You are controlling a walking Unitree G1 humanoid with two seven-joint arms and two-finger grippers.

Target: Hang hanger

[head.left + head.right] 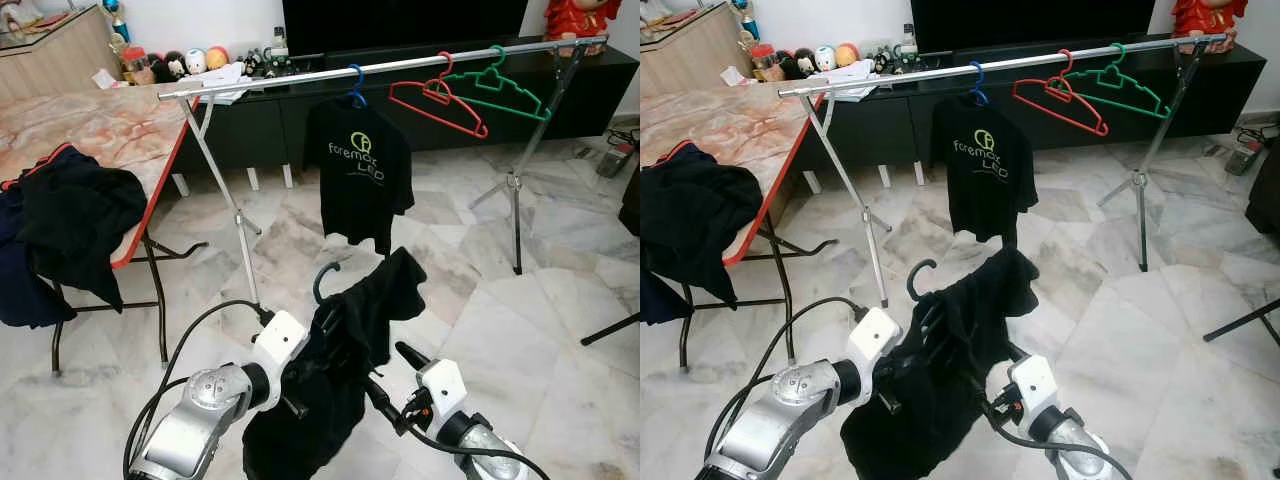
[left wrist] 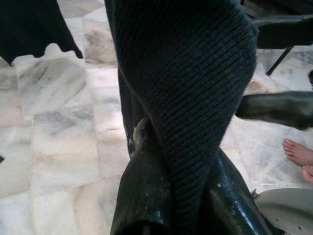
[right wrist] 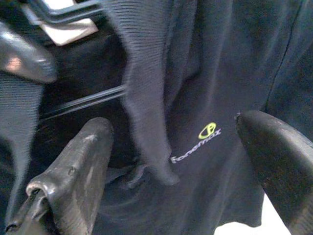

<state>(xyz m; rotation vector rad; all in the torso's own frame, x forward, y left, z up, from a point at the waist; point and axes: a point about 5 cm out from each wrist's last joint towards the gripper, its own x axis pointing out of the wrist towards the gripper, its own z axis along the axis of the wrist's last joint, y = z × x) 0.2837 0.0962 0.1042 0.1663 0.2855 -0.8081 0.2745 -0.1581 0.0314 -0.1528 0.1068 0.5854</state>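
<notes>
We hold a black hanger [image 1: 325, 283] dressed with a dark shirt [image 1: 340, 370] low in front of us, between our two arms. Its hook curls upward just above the garment, well below the silver rail [image 1: 400, 65] that runs across the room ahead.

The left gripper [image 2: 173, 196] has its jaws clenched on the bunched cloth, which in the left wrist view is pinched between the two fingers. The right gripper [image 3: 181, 166] sits just beside the garment with its jaws released and spread wide; the shirt hangs between the fingers without either one touching it, as far as we can tell.

The rail lies up and forward from the hook, with its long axis running left to right. It already carries a black printed shirt [image 1: 358, 172], a red hanger [image 1: 440, 105] and a green hanger [image 1: 500, 88]. The bare stretch to the left of the printed shirt seems to us the likelier landing spot, and our left arm is the nearer to it.
</notes>
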